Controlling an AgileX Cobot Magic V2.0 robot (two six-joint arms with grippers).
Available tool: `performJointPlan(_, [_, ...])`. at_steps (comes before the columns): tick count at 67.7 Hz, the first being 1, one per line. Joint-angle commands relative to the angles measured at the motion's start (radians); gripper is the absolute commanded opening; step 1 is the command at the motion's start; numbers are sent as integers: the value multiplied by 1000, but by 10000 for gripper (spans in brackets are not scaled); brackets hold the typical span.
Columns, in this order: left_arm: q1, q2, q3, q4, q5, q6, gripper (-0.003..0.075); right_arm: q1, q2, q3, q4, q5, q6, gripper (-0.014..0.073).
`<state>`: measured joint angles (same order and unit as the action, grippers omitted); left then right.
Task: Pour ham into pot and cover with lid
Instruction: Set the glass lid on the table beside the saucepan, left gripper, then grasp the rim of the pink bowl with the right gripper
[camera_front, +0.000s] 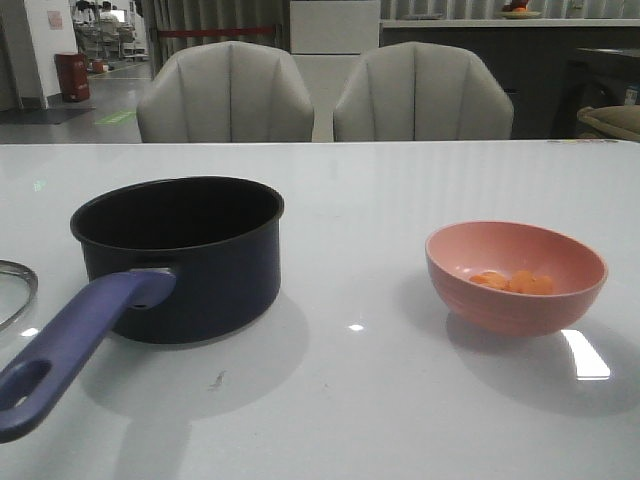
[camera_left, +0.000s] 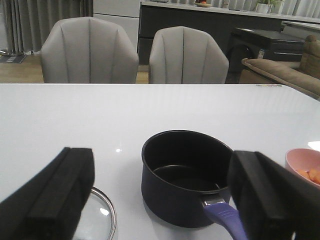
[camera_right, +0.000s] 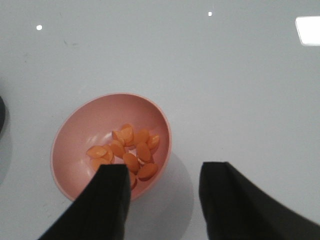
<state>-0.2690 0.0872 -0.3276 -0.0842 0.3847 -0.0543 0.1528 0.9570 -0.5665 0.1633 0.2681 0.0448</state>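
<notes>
The dark navy pot stands empty on the white table at the left, its purplish-blue handle pointing toward me. It also shows in the left wrist view. The glass lid lies flat at the table's left edge, mostly cut off, and its metal rim shows in the left wrist view. The ham is a small heap of orange chunks in a pink bowl at the right. My right gripper is open short of the bowl, not yet over the ham. My left gripper is open on the near side of the pot.
Two grey chairs stand behind the table's far edge. Bright light reflections lie on the table near the bowl.
</notes>
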Motion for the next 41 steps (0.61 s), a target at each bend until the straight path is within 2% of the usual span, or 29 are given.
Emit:
performJointPlan(1, [-9, 13, -24, -9, -73, -3, 582, 2, 143, -111, 12, -53, -2, 474])
performJointPlan(20, [-9, 13, -24, -9, -73, -3, 582, 2, 492, -275, 12, -42, -2, 474])
performJointPlan(32, [-9, 13, -24, -9, -73, -3, 582, 0, 641, -350, 12, -44, -7, 472])
performJointPlan(36, [-9, 13, -24, -9, -73, -3, 582, 0, 679, -375, 12, -38, -7, 442])
performJointPlan(41, [-9, 13, -24, -9, -73, -3, 582, 0, 718, -401, 13, -14, -7, 335])
